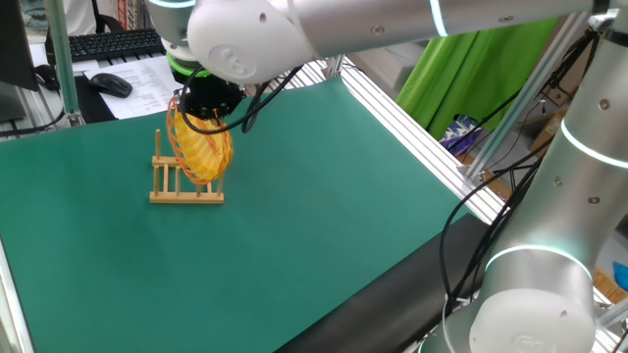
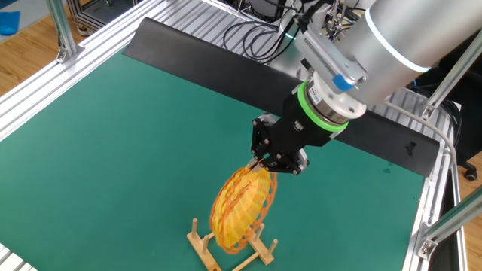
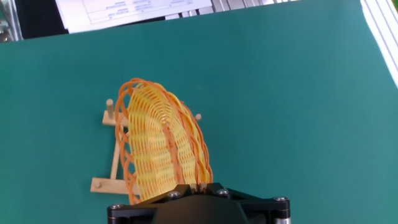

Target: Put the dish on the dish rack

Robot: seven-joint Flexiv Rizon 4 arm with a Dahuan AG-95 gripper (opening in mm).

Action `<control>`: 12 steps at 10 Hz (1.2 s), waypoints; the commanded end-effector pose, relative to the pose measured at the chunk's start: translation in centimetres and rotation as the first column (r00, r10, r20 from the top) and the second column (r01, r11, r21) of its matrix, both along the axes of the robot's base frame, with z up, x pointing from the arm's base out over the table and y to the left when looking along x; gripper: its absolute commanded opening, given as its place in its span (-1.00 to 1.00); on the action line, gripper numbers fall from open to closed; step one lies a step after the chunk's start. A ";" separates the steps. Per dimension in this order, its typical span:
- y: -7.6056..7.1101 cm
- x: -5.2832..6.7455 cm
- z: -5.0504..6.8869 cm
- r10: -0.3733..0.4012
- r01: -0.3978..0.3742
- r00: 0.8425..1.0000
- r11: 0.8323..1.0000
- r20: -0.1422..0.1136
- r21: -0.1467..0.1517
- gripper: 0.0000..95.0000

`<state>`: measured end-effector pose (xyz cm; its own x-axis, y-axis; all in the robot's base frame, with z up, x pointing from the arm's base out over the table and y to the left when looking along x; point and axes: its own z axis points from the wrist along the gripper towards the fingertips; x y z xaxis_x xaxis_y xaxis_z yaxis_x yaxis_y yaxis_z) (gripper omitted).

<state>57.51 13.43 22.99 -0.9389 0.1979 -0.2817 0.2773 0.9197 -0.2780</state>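
The dish (image 2: pixel 242 207) stands on edge in the dish rack (image 1: pixel 184 183), its lower rim down among the upright pegs and its top rim pinched in the jaws of the gripper (image 2: pixel 265 166), which are nearly shut on the thin woven edge. In the hand view the plate hangs straight ahead of the jaws, running from them down to the rack, so the grip sits at the point of the rim farthest from the rack's base rails. The dish leans a little rather than standing fully upright — its face is tipped to one side of the rack's line of pegs. Whether its lower rim already bears on the rails or only hangs just above them I cannot tell from these views.

The relation that matters for the next move is this: the plate lies edge-on between the pegs, its plane set across the rack's length, with the gripper directly above the rack and holding the top. Judging by that, the placing is almost done; what is left seems to be to let the rim settle, open the jaws and lift clear of the rack without dragging the rim along — the light rack could tip or slide on the green tabletop (image 1: pixel 324 206) if the dish catches.

The rack holds nothing besides this one dish.
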 end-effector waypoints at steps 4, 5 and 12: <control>0.1 0.0 -0.2 0.000 0.000 1.000 1.000 0.009 -0.007 -1.00; 0.3 0.1 -0.3 -0.005 0.005 1.000 1.000 0.011 -0.006 -1.00; 2.0 0.2 -1.6 -0.048 0.047 0.998 0.999 0.039 0.021 -1.00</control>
